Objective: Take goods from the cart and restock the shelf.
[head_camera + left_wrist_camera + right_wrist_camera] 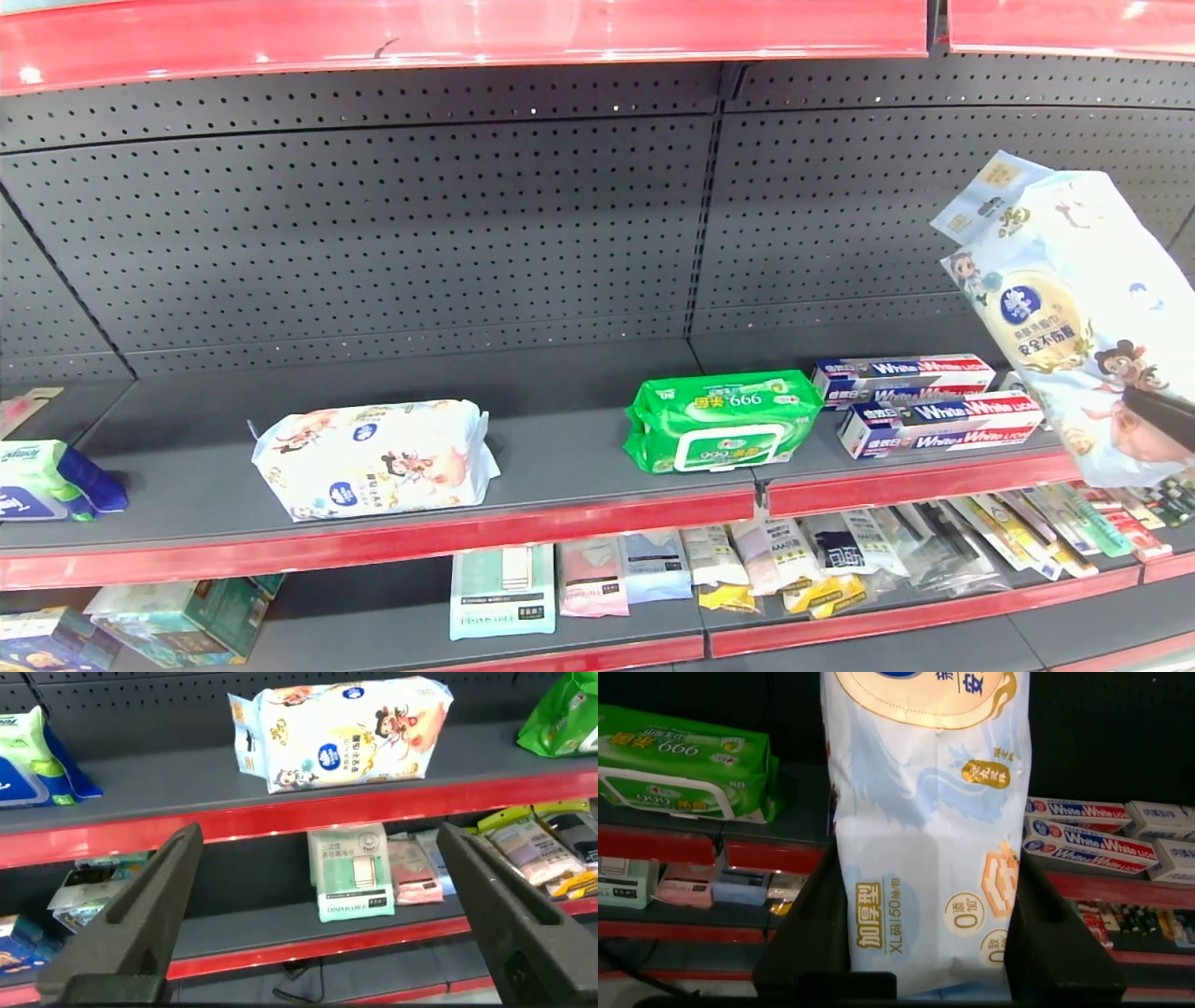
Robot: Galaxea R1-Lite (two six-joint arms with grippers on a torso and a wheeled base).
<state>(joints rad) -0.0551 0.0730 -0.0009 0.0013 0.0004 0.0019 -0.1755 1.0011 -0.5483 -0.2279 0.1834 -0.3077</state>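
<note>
The white pack [1074,317] is held tilted in the air at the shelf's [560,448] right end, near the toothpaste boxes [934,411], its lower end clamped in the right gripper [924,933]. It is probably soft, light and slick, so best squeezed across its width. The left gripper [322,896] gapes empty before the shelf's front edge.

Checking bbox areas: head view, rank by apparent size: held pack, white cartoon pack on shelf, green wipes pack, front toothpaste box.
1. held pack (nearest the camera, so inflated)
2. white cartoon pack
3. green wipes pack
4. front toothpaste box
</note>
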